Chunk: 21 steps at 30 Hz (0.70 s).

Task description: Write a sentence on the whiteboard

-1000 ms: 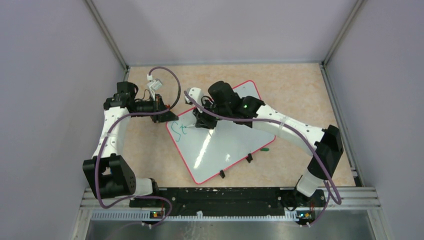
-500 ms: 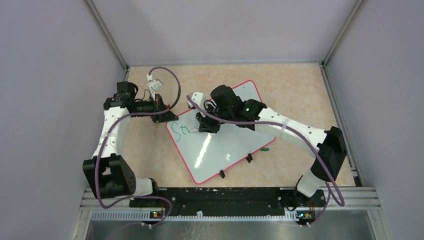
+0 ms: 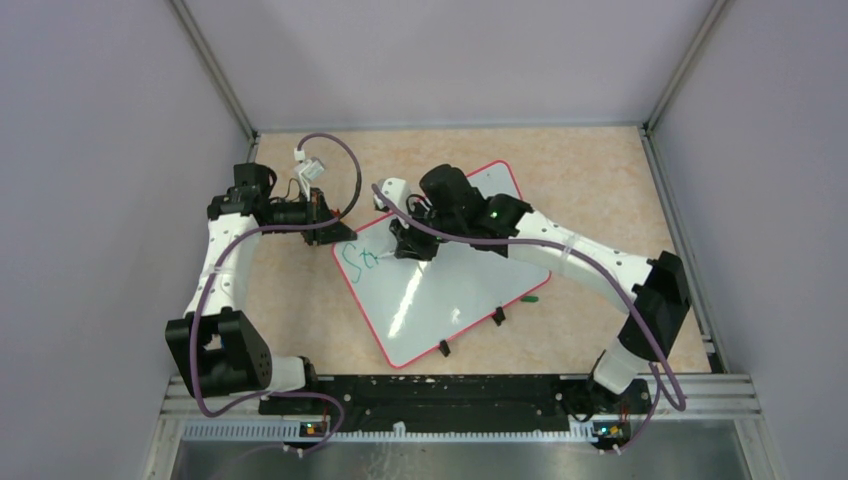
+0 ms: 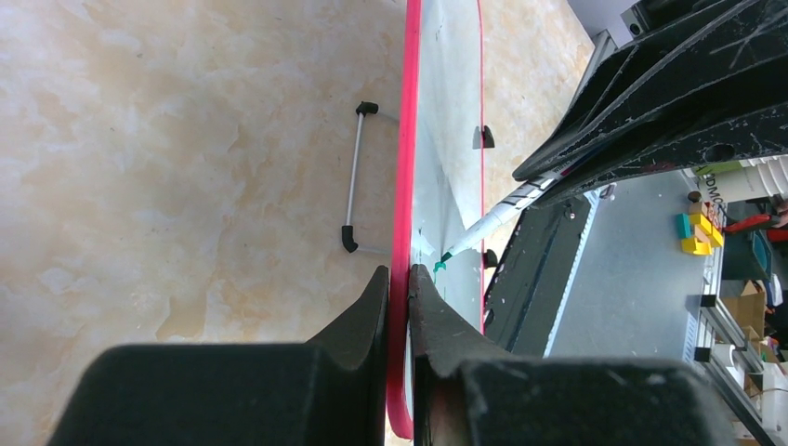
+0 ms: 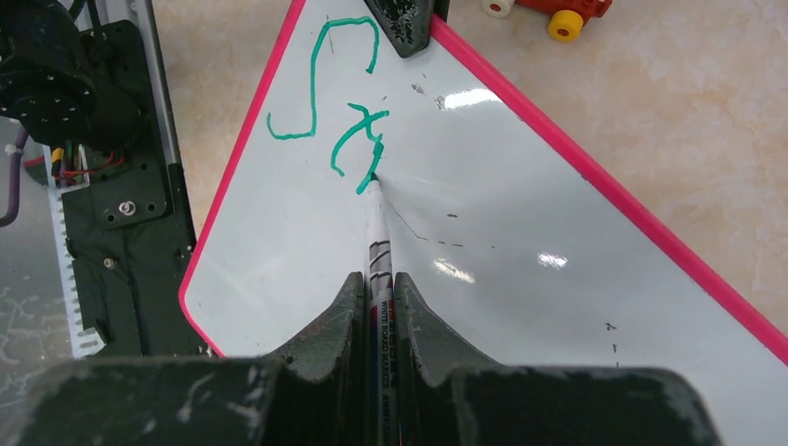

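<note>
**Whiteboard pinned at one corner, two letters written**

The board lies turned diagonally in the middle of the top view, on the beige table. The left gripper is closed on the red rim at the board's upper-left corner. I judge this is to stop the board from sliding under the pen pressure. The right gripper is clamped around a white marker, which points forward with its tip on the glossy surface. The sentence shows only "St" and the first stroke of a third letter in green, in the upper left of the right wrist view — most of the writing is not yet done.
</note>
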### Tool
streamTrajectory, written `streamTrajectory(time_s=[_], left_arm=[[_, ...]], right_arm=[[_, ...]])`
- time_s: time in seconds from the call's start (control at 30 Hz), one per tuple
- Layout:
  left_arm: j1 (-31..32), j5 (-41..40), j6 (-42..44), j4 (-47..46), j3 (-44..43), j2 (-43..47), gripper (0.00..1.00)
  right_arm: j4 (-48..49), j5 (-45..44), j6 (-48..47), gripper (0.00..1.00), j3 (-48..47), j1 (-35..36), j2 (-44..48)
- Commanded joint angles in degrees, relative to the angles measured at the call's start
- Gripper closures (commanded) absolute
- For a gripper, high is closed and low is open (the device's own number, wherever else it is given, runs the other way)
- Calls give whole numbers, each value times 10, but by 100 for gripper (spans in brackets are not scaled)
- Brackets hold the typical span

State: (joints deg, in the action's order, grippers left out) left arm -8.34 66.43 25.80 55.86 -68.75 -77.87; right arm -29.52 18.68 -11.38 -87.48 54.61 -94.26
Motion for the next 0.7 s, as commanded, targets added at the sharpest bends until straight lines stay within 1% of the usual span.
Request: streamTrajectory(time_s=[0.0,0.5,0.67], left_arm=[[6,-16,2,-11,8,11,100],[7,-19,0,-11,8,13,100],[6,-19,0,-11,9,13,100]], right_arm=[[14,-22,-2,100,-30,-11,-11],[4,-32,-3,100,-33,-24,-2],[6,1,-4,100,-24,-23,15]])
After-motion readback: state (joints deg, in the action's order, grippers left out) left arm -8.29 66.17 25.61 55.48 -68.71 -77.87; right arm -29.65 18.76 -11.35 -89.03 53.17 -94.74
